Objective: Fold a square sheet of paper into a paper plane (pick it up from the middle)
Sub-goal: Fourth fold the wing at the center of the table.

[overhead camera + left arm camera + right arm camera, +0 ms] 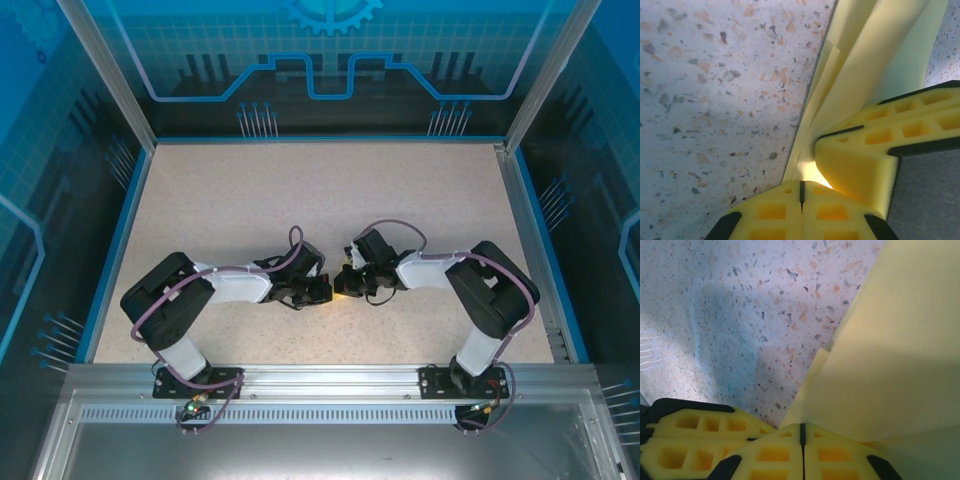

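The pale-yellow sheet of paper (875, 55) lies folded in several layers on the speckled table, with long creases running up to the right. My left gripper (801, 192) is shut, its tips resting at the paper's lower end, and nothing shows in the slit between its fingers. My right gripper (801, 432) is also shut, tips against the paper (890, 355), where a broad flap rises to the right. In the top view both grippers (325, 290) (347, 280) meet tip to tip at the table's middle, hiding all but a sliver of paper (345, 291).
The right gripper's yellow fingers (875, 150) crowd in beside the left one's tips. The left gripper's fingers (690, 440) show at the lower left of the right wrist view. The speckled table (320, 190) is walled by blue panels, with a metal rail (330, 380) at the near edge.
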Robot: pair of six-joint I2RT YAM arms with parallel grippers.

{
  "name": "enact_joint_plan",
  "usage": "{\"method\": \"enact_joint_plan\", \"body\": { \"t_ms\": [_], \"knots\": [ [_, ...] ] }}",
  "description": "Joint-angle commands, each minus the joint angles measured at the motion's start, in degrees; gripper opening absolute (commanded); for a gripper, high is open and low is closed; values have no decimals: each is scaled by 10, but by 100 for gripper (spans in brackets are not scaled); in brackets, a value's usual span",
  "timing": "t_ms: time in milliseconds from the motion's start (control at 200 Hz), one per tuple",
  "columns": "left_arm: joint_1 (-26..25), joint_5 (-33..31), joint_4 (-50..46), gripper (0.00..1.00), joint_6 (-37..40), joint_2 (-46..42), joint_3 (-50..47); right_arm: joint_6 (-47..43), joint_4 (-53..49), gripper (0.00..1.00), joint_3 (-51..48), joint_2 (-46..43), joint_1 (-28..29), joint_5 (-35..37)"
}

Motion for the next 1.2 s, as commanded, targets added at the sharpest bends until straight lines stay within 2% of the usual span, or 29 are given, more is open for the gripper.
{"method": "enact_joint_plan", "body": {
  "t_ms": [0, 235, 475, 735, 1195],
  "knots": [
    [3, -19, -42, 0, -9, 10, -18, 4, 6, 5, 6, 19, 7, -5],
    [4, -9, -43, 0, -7, -16, -15, 0, 4, 5, 17, 26, 2, -9],
    [6, -3, 3, 0, -10, -76, -26, -2, -8, 5, 18, 24, 1, -11],
    [7, -11, 16, 0, -17, -37, -29, -2, -9, 5, 20, 27, 1, -13],
    [8, -24, -16, 0, -14, -11, -50, -4, -12, 5, 27, 25, -2, -17]
  ]
}}
